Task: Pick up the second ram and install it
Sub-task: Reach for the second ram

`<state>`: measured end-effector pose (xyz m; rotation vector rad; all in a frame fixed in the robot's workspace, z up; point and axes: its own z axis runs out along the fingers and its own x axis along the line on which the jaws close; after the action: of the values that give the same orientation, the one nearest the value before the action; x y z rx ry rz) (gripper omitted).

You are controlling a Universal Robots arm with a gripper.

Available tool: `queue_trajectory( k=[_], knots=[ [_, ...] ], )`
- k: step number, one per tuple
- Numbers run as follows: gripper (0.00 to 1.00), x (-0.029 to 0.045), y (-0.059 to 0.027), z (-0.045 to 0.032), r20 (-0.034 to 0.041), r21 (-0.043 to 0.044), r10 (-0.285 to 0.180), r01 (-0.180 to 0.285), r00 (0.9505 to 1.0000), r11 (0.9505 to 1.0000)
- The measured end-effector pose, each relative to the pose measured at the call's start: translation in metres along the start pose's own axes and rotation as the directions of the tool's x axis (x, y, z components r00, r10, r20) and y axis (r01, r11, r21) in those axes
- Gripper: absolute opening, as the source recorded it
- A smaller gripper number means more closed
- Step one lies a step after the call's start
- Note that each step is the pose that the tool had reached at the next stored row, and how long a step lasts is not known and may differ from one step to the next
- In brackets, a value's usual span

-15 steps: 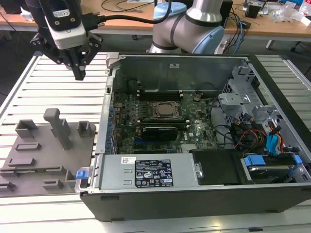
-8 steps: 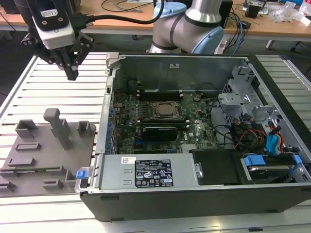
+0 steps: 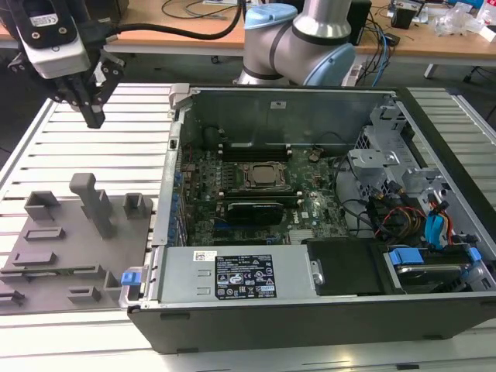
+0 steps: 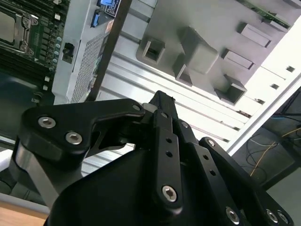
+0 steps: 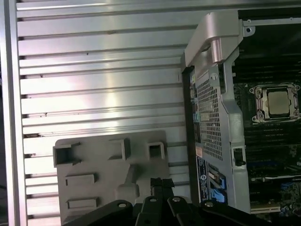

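My gripper (image 3: pixel 94 116) hangs above the slatted aluminium table, off the computer case's far corner on the exterior view's left. Its black fingers are shut together with nothing between them, as both wrist views show (image 4: pixel 162 101) (image 5: pixel 160 181). Below and nearer the camera lies the grey tray (image 3: pixel 46 232) with its raised blocks. A thin green strip, apparently the second ram (image 4: pixel 265 14), lies along the tray's far edge in the second wrist view; in the exterior view it is a dark line (image 3: pixel 58 270) on the tray. The gripper is well apart from it.
The open computer case (image 3: pixel 310 310) fills the middle and right, with the motherboard, processor socket (image 3: pixel 263 175) and black memory slots (image 3: pixel 252 147) inside. Its metal side wall (image 3: pixel 167 194) stands between tray and board. The arm's base (image 3: pixel 298 39) rises behind the case.
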<state>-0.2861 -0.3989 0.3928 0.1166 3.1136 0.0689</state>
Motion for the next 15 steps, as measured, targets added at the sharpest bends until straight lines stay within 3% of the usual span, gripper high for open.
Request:
queue_trajectory(
  k=[3, 6, 15],
  knots=[
    [0.11, 0.0077, -0.0006, -0.0002, -0.0001, 0.0001, 0.000, 0.000, 1.0000, 1.0000],
    [0.11, 0.0258, -0.0019, -0.0005, -0.0001, 0.0000, 0.000, 0.000, 1.0000, 1.0000],
    [0.11, 0.0543, -0.0041, -0.0010, -0.0001, 0.0001, 0.000, 0.000, 1.0000, 1.0000]
  ],
)
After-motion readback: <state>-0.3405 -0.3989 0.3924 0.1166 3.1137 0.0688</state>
